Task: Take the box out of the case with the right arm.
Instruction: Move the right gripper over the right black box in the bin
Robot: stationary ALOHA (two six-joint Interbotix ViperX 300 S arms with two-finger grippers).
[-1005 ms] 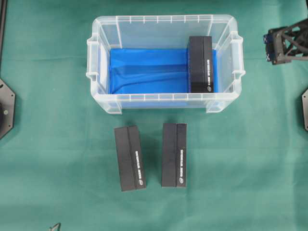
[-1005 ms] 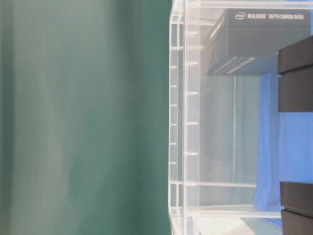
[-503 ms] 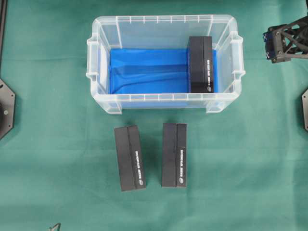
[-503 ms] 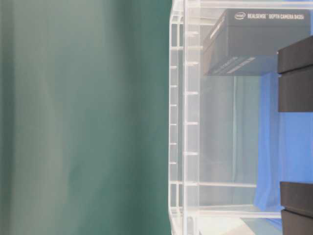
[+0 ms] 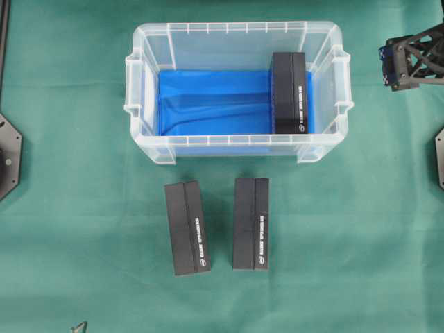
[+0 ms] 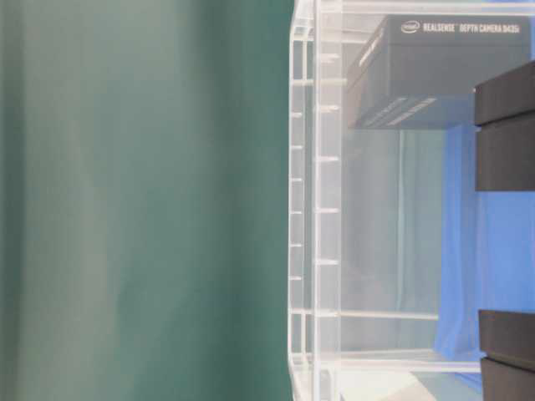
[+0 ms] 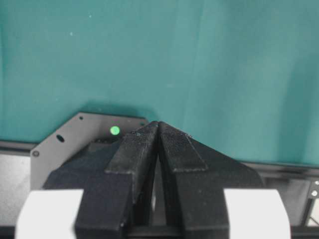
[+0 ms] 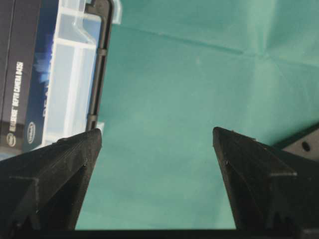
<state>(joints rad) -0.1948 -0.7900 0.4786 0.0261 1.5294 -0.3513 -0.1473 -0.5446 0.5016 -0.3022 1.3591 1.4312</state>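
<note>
The case [image 5: 142,90] is a clear plastic tub with a blue sheet on its bottom, standing at the far middle of the green table. One black box [image 5: 290,92] lies inside it against the right wall; it also shows through the wall [image 6: 443,67]. The black right arm [image 5: 416,55] hangs outside the case, to the right of its right handle. My right gripper [image 8: 155,132] is open over bare green cloth, with the case [image 8: 75,50] and box [image 8: 17,74] off to its left. My left gripper [image 7: 158,123] is shut on nothing, far from the case.
Two more black boxes [image 5: 186,227] [image 5: 251,223] lie side by side on the cloth in front of the case. Arm base plates sit at the left edge [image 5: 8,156] and right edge [image 5: 439,156]. A grey mount plate [image 7: 75,134] lies under the left gripper.
The right arm has hardly moved. The boxes, the case and the left gripper have not moved.
</note>
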